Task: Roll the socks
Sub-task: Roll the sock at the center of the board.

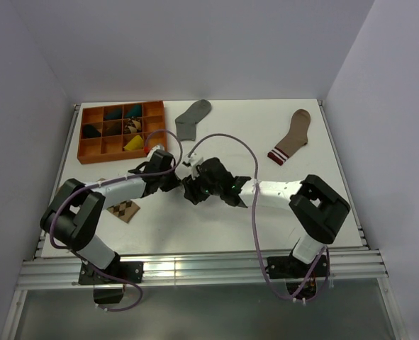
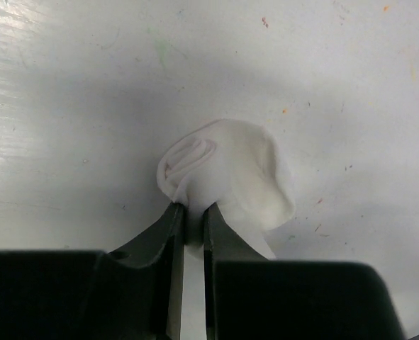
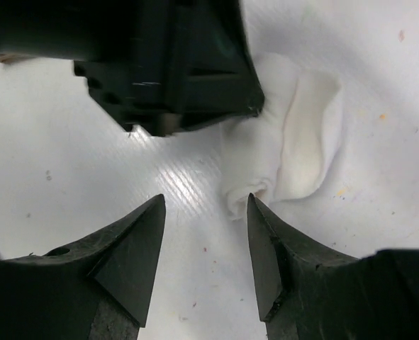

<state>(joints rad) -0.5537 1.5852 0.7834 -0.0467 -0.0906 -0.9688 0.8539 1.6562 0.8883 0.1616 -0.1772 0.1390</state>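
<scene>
The white sock (image 2: 227,166) lies on the table as a loose roll, with its spiral end showing in the left wrist view. My left gripper (image 2: 195,211) is shut on the near edge of that roll. My right gripper (image 3: 205,202) stands open just beside the white sock (image 3: 301,142), its right fingertip short of the fabric and nothing between its fingers. In the top view the two grippers, left (image 1: 183,171) and right (image 1: 195,190), meet at mid-table and hide the roll. The grey sock (image 1: 193,117) lies flat at the back.
An orange compartment tray (image 1: 152,126) at the back left holds several rolled items. A brown sock with a striped cuff (image 1: 292,138) lies at the back right. A diamond-patterned sock (image 1: 124,210) peeks out beneath my left arm. My left gripper's body (image 3: 166,64) looms close above the right fingers.
</scene>
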